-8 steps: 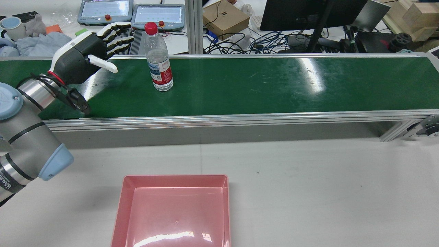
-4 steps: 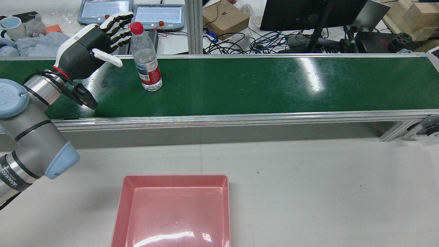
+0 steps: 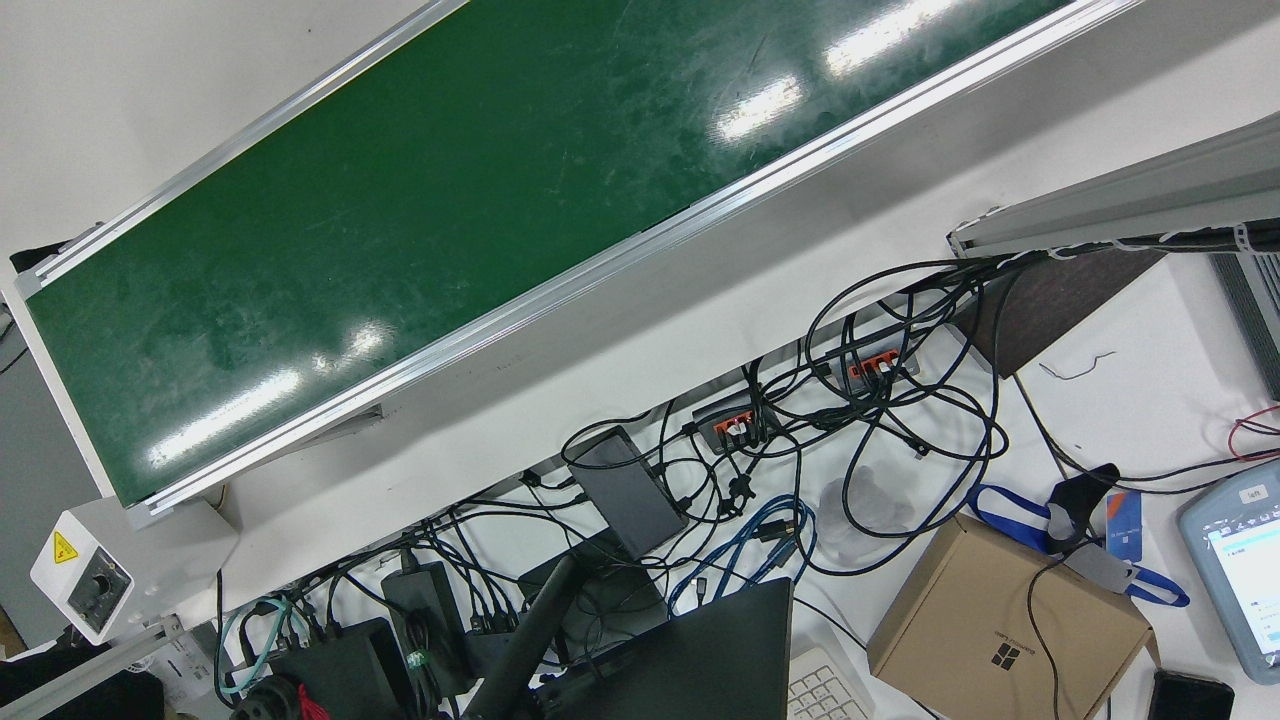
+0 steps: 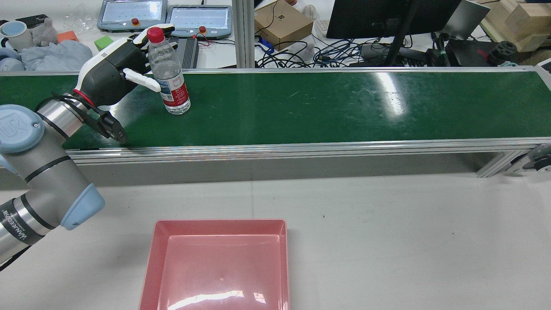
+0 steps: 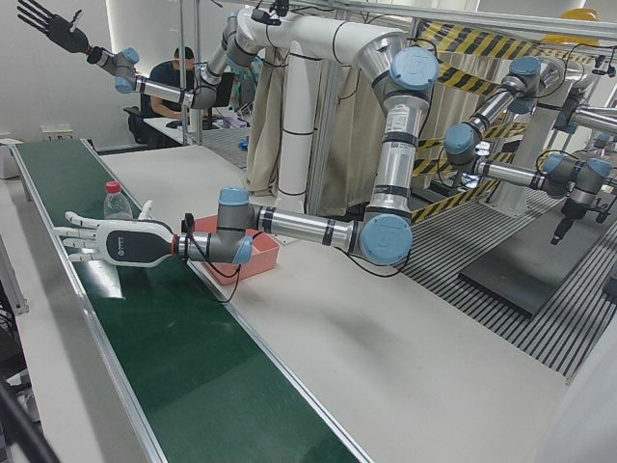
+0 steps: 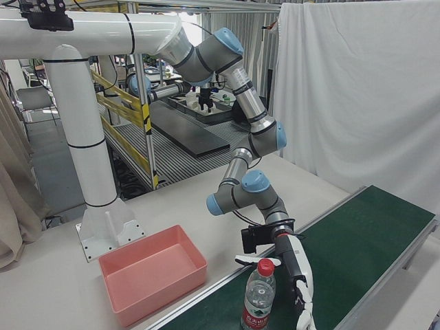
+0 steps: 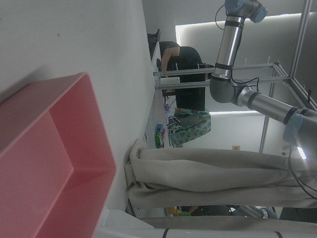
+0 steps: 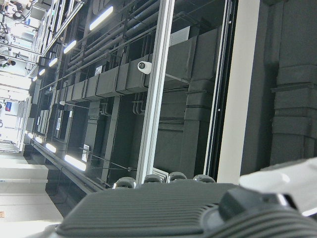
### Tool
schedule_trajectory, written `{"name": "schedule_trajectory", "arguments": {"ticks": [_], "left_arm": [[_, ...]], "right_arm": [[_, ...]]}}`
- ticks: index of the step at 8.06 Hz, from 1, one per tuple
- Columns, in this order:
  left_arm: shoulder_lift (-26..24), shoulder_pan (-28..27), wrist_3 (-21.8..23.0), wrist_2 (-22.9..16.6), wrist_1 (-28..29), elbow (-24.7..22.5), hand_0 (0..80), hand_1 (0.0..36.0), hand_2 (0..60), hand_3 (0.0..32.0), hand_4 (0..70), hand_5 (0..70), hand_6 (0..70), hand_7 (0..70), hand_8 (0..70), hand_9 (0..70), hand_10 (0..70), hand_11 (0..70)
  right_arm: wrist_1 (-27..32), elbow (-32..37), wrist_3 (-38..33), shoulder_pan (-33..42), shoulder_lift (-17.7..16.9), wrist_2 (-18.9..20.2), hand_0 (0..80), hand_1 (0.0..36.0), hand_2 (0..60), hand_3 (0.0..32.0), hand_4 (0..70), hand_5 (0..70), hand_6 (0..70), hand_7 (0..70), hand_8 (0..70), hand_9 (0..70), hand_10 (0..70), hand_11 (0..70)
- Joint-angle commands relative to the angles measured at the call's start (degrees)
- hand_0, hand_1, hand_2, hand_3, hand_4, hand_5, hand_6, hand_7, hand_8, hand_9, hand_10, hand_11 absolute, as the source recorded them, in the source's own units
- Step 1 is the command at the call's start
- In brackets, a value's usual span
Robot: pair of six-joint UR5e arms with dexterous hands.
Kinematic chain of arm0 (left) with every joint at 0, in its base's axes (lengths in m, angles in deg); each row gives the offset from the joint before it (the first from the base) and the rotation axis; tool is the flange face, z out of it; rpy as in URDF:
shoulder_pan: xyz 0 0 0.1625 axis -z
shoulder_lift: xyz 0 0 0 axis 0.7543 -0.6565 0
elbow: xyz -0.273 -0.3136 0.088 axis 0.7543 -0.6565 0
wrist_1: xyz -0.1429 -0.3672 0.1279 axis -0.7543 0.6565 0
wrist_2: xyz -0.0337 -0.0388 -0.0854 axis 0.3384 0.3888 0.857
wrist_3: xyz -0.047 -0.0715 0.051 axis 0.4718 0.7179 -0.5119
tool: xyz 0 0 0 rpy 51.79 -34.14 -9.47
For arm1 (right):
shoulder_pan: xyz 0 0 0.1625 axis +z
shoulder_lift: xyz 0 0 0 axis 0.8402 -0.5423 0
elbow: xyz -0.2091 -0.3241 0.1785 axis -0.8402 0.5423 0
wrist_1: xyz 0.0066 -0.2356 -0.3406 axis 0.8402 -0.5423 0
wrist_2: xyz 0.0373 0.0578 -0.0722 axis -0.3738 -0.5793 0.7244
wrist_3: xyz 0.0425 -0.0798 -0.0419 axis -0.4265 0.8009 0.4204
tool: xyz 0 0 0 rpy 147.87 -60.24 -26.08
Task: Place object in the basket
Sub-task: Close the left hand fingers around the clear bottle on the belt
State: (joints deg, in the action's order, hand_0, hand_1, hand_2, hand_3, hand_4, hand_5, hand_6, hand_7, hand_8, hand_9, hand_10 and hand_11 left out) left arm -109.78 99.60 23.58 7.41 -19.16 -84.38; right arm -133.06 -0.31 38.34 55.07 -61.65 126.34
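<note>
A clear water bottle [image 4: 171, 84] with a red cap and a red label stands upright on the green conveyor belt [image 4: 323, 103] at its left end. My left hand [image 4: 114, 73] is open beside it. The thumb lies across the bottle's near side and the fingers reach behind its neck. I cannot tell whether they touch it. The bottle [image 6: 260, 300] and the left hand [image 6: 297, 275] also show in the right-front view. The pink basket [image 4: 219, 223] sits empty on the white table in front of the belt. My right hand [image 5: 43, 21] is raised high with its fingers spread.
The belt's aluminium rail [image 4: 275, 148] runs between the belt and the table. Teach pendants [image 4: 198, 19], a cardboard box [image 4: 282, 21] and cables [image 4: 327, 51] lie on a desk beyond the belt. The basket [image 7: 44, 163] fills the lower left of the left hand view.
The bottle has travelled left along the belt, from clear of my left hand to between its thumb and fingers. The left hand has shifted slightly right towards it and stays open.
</note>
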Motion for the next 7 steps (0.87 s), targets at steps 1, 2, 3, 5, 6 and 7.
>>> {"name": "schedule_trajectory", "arguments": {"ticks": [1,2,3,5,6,7], "left_arm": [[-0.1,-0.1,-0.1,-0.1,0.0,-0.1,56.2,6.2,0.0,9.8,2.1,25.8,5.1,3.8,10.5,11.9,4.6,8.2],[-0.1,-0.6,0.0,-0.2,0.0,-0.2,56.5,6.5,0.0,9.0,4.3,26.4,5.7,4.4,11.8,12.7,5.2,9.0],[-0.1,-1.0,0.0,-0.2,0.0,-0.2,56.6,6.8,0.0,8.0,6.1,28.0,6.4,5.3,13.4,14.1,5.9,9.9],[-0.1,-0.6,-0.1,-0.1,-3.6,0.1,66.2,15.6,0.0,1.2,4.7,53.3,12.4,20.8,21.2,27.0,18.4,28.9],[-0.3,0.3,-0.2,-0.2,-6.0,-0.5,80.0,24.2,0.0,0.0,7.4,70.0,29.8,65.5,50.4,68.7,39.8,58.6],[-1.7,0.6,-0.2,-0.5,-7.3,-0.9,80.0,30.3,43.9,0.0,65.9,70.0,68.8,70.0,70.0,70.0,70.0,70.0]], "right_arm": [[0.0,0.0,0.0,0.0,0.0,0.0,0.0,0.0,0.0,0.0,0.0,0.0,0.0,0.0,0.0,0.0,0.0,0.0],[0.0,0.0,0.0,0.0,0.0,0.0,0.0,0.0,0.0,0.0,0.0,0.0,0.0,0.0,0.0,0.0,0.0,0.0],[0.0,0.0,0.0,0.0,0.0,0.0,0.0,0.0,0.0,0.0,0.0,0.0,0.0,0.0,0.0,0.0,0.0,0.0],[0.0,0.0,0.0,0.0,0.0,0.0,0.0,0.0,0.0,0.0,0.0,0.0,0.0,0.0,0.0,0.0,0.0,0.0],[0.1,0.0,0.0,0.0,0.0,0.0,0.0,0.0,0.0,0.0,0.0,0.0,0.0,0.0,0.0,0.0,0.0,0.0],[0.0,0.0,0.0,0.0,0.0,0.0,0.0,0.0,0.0,0.0,0.0,0.0,0.0,0.0,0.0,0.0,0.0,0.0]]}}
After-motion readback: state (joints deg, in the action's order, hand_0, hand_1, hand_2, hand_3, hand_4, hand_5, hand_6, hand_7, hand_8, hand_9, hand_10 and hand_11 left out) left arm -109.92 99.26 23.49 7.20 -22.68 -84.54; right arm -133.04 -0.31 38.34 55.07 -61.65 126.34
